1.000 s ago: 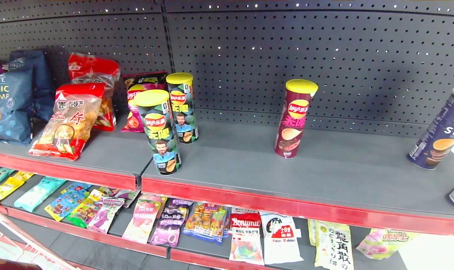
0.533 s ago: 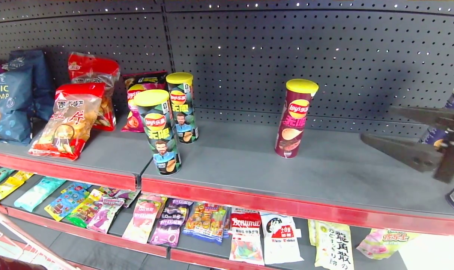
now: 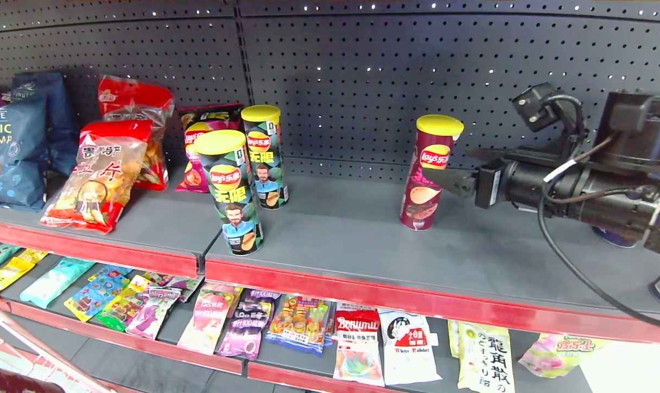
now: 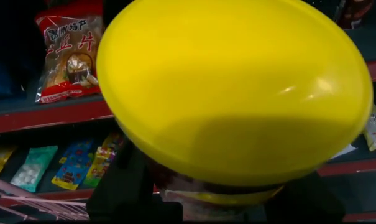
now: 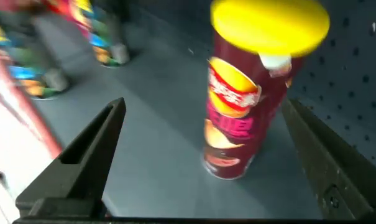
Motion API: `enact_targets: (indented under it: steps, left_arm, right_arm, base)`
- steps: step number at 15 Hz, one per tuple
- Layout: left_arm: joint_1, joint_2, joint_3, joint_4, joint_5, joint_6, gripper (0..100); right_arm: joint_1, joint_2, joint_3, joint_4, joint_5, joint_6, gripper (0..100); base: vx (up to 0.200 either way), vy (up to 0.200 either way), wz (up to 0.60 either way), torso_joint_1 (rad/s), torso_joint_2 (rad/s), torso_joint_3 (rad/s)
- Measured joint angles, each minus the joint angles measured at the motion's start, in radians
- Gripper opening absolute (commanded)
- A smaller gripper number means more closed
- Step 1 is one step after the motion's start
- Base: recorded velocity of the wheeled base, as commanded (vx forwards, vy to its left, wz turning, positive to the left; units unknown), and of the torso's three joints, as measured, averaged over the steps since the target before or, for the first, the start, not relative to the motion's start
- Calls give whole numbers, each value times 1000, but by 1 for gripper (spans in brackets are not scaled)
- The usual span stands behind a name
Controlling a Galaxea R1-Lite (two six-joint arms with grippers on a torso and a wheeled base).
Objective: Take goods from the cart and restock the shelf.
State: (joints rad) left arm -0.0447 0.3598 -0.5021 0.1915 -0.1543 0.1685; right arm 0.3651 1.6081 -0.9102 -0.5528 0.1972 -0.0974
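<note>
A maroon chip can (image 3: 429,173) with a yellow lid stands upright on the grey shelf (image 3: 352,234), right of centre. My right gripper (image 3: 461,168) comes in level from the right and is open, its fingertips just beside the can. In the right wrist view the maroon chip can (image 5: 240,118) stands a little beyond the open right gripper (image 5: 203,165), in line with the gap between the two dark fingers (image 5: 82,162). My left gripper (image 4: 212,202) is shut on another chip can, whose yellow lid (image 4: 237,87) hides most of the can body.
Two green-and-black chip cans (image 3: 231,191) stand left of centre, with snack bags (image 3: 98,174) further left. A navy can (image 3: 613,236) sits partly hidden behind my right arm. Candy packets (image 3: 303,325) line the lower shelf. A cart rim (image 3: 19,341) shows at lower left.
My right arm has swept in from the right edge along the shelf, and its open fingers have reached the maroon can. The cans on the shelf have not moved.
</note>
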Motion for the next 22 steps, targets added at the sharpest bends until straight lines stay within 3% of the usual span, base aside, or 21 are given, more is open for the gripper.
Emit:
enact_targets:
  steps: [9, 22]
  left_arm:
    - [0, 11, -11, -1, 3, 0, 0]
    - [0, 13, -13, -1, 21, 0, 0]
  right_arm:
    - [-5, 149, -102, -3, -148, 19, 100]
    - [-6, 274, -261, -2, -190, 49, 100]
  base:
    - [0, 0, 0, 0, 0, 0]
    - [0, 0, 0, 0, 0, 0]
